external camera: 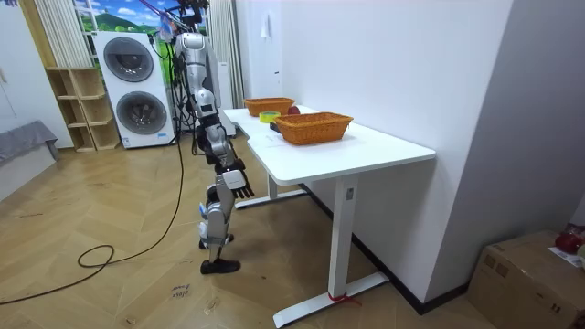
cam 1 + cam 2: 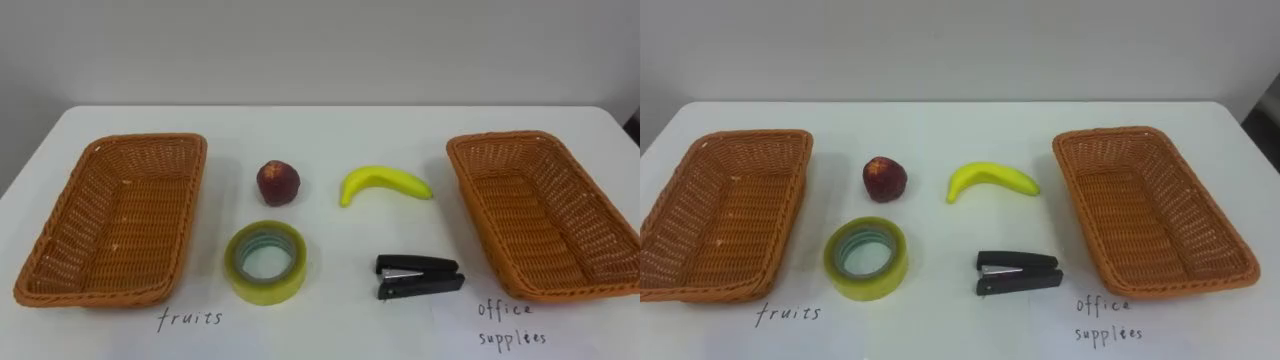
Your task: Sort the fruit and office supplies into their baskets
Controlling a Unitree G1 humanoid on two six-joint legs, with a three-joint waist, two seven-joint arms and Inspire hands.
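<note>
On the white table (image 2: 330,130) a dark red apple (image 2: 278,182) and a yellow banana (image 2: 385,184) lie side by side in the middle. Nearer me are a yellowish roll of tape (image 2: 266,261), lying flat, and a black stapler (image 2: 418,276). An empty wicker basket (image 2: 150,143) stands at the left, with a handwritten fruits label on the table in front of it. A second empty wicker basket (image 2: 500,138) stands at the right, labelled for office supplies. In the room view I stand upright at the table's long side. My right hand (image 1: 236,180) hangs low beside the table edge, fingers relaxed, holding nothing.
The table (image 1: 384,146) stands against a white wall. Behind me are two stacked washing machines (image 1: 137,87) and a wooden shelf (image 1: 80,110). A cardboard box (image 1: 530,270) sits on the floor at the room view's right.
</note>
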